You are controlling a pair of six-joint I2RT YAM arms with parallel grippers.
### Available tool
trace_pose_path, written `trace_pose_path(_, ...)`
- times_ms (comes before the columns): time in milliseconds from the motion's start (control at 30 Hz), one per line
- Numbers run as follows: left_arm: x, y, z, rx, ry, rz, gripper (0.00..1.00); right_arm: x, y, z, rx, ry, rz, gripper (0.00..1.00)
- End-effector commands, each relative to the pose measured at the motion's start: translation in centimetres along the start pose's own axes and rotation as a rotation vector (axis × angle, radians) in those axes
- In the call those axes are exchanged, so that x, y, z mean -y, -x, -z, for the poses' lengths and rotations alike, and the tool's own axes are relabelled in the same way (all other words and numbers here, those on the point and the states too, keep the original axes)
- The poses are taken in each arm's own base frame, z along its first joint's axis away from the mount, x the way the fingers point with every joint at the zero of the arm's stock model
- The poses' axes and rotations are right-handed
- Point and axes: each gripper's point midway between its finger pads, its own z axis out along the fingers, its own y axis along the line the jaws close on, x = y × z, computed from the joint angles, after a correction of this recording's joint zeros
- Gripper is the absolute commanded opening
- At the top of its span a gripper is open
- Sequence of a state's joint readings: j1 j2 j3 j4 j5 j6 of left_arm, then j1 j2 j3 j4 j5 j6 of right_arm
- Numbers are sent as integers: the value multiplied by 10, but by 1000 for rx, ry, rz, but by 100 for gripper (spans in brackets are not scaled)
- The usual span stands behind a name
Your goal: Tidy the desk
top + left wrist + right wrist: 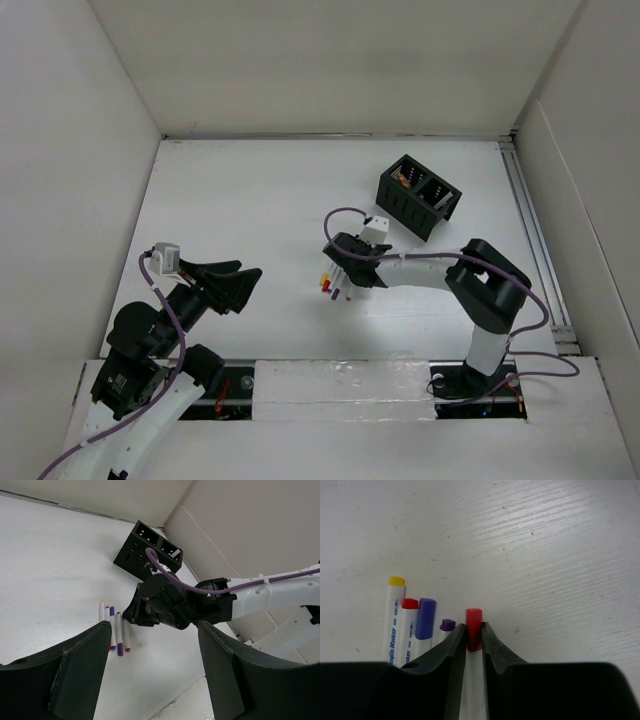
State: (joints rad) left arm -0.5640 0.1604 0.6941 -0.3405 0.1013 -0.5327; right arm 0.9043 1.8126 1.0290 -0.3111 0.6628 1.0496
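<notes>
The desk [250,220] is plain matte white, the organizer box [417,197] black. The markers have white barrels with dark lettering: yellow-capped marker [396,615], red-capped marker [409,622], blue-violet-capped marker [425,619], purple-capped marker [447,625], red-tipped marker [473,617]. The right gripper [473,627] and left gripper [250,270] are black; the cable [295,574] is purple.

Five markers [426,620], two red-capped, two purple-capped, one yellow-capped, plus one black two-compartment organizer box [402,206]

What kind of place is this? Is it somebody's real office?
Probably a robot test booth, not an office: white panel walls box in the desk, two robot arms are bolted at its edge, and the right tool pinches a red-capped marker.
</notes>
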Motion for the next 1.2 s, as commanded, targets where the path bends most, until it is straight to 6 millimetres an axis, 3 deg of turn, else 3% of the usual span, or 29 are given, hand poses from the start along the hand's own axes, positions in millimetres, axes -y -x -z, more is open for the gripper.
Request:
trace_pose_path(0, 8, 6, -1, 27, -39, -12, 67, 29, -62, -10, -204, -72, 97, 23)
trace_pose_path(100, 7, 5, -1, 23, -37, -12, 66, 39, -51, -9, -170, -108, 111, 13)
trace_pose_path(167, 8, 7, -1, 28, -40, -12, 67, 45, -48, -10, -168, -118, 107, 11)
trace_pose_path(267, 7, 6, -1, 21, -37, -12, 66, 42, -30, 2, -131, -73, 52, 4)
trace_pose_path(433, 8, 7, -1, 28, -40, -12, 67, 36, 28, 37, 28, 6, -87, 2)
trace_pose_path(633, 7, 6, 0, 29, -39, -11, 67, 31, 83, 65, 165, 60, -182, 2)
trace_pose_path(733, 7, 6, -1, 23, -37, -10, 66, 37, 127, 76, 250, 54, -259, 2)
trace_pose_path(833, 8, 7, 0, 32, -40, -11, 67, 60, 179, 86, 376, -5, -347, 3)
trace_pose_path(867, 7, 6, -1, 26, -38, -10, 67, 75, 205, 90, 423, -35, -389, 3)
trace_pose_path(900, 7, 6, -1, 26, -38, -10, 66, 83, 211, 87, 431, -57, -405, 3)
trace_pose_path(933, 7, 5, -1, 21, -37, -10, 66, 87, 229, 92, 465, -60, -437, 3)
trace_pose_path(1033, 9, 7, 1, 33, -45, -11, 66, 121, 272, 99, 569, -157, -507, 3)
trace_pose_path(1167, 8, 6, 0, 24, -41, -11, 66, 158, 314, 100, 651, -256, -593, 3)
